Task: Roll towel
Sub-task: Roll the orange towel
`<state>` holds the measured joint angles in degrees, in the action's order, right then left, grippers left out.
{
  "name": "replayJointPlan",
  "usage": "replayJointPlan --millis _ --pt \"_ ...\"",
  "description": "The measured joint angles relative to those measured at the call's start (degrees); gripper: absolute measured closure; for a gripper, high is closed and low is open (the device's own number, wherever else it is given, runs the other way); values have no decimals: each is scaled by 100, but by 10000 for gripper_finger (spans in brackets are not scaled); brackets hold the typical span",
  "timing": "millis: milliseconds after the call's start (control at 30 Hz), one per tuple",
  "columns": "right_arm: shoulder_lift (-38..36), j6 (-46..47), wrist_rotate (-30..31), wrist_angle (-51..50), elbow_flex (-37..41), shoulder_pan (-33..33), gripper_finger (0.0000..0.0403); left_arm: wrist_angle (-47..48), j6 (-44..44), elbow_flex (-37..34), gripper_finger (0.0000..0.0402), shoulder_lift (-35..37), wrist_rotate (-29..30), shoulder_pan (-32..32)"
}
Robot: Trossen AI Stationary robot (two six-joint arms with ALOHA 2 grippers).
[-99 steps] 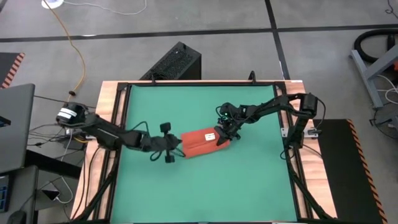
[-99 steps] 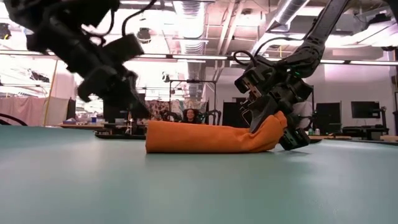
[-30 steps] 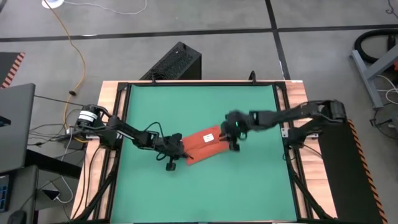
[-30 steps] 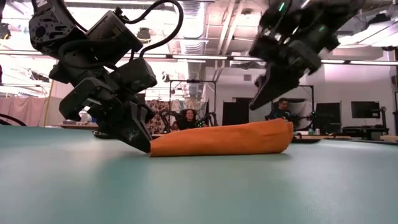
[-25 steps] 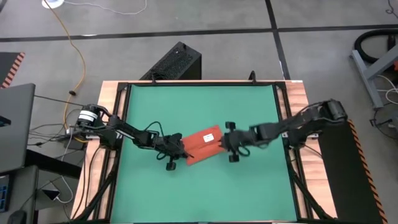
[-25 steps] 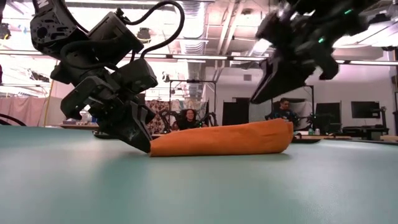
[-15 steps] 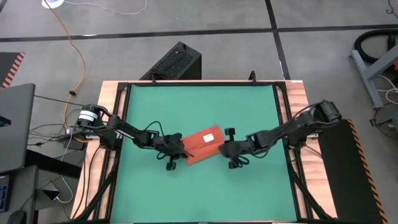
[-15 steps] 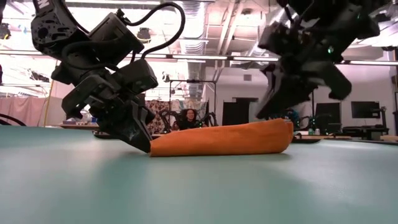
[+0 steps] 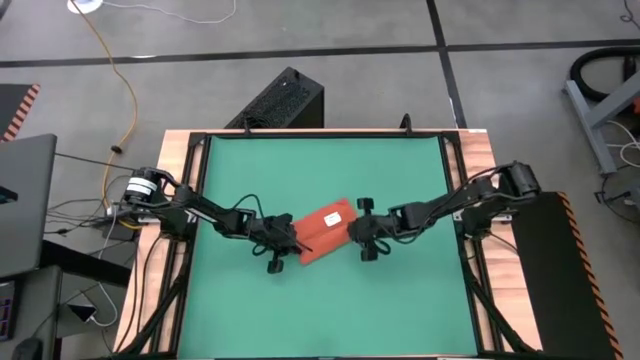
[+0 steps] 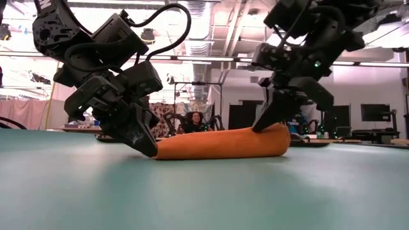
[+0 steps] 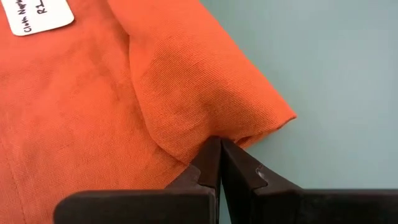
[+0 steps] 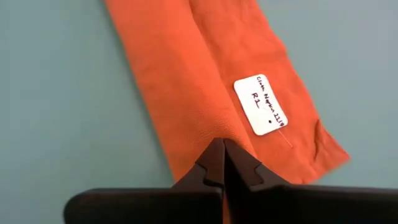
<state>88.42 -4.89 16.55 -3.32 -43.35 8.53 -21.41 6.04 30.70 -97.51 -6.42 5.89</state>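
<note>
The left tool (image 9: pixel 283 246) sat at the towel's (image 9: pixel 325 232) end nearer the left arm, its two dark fingers (image 11: pixel 211 163) pressed together on a pinch of orange cloth at a folded corner, as the left wrist view showed. The right tool (image 9: pixel 362 234) was at the opposite end, fingers (image 12: pixel 225 163) likewise clenched with the fabric's edge caught between them. In the low view both tools (image 10: pixel 137 131) (image 10: pixel 278 108) came down onto the ends of the cloth, one at each tip.

Between them the towel lay near the middle of the green mat (image 9: pixel 400 300) covering the desk, set at a slant to the mat's edges. It was an orange-red cloth gathered into a narrow, thick band, not spread flat. From table height (image 10: pixel 220 144) it read as a low, rounded hump, fuller toward the right tool's end and tapering toward the left tool. The white tag (image 12: pixel 261 104) with handwriting faced upward on the top layer, near the right tool's end.

Judging by this, the task appeared well advanced: the cloth was already folded or rolled over itself into a compact strip. What seemed left was tightening or finishing the roll and letting go; whether the layers formed a true spiral could not be told.
</note>
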Motion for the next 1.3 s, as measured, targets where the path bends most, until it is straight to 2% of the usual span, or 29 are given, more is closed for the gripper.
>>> replayJointPlan --millis 267,467,567,700,867,1067,1300 --pt "3 -126 -613 406 0 -505 388 2 -17 0 402 0 -65 -2" --pt "381 -230 -856 803 -4 -629 389 2 -13 0 402 0 -76 0" --pt "390 -282 -463 825 -46 -486 390 31 0 2 402 0 -78 0" --pt "-207 -465 -18 821 -223 -154 390 50 -10 2 401 0 -78 0" --pt "-649 -334 38 177 -219 281 390 51 -10 0 402 0 -76 0" --pt "-41 -155 34 -120 -204 555 390 52 9 2 401 0 -103 -3" --pt "505 -248 289 -105 -207 303 390 81 94 -2 401 0 -297 -28"
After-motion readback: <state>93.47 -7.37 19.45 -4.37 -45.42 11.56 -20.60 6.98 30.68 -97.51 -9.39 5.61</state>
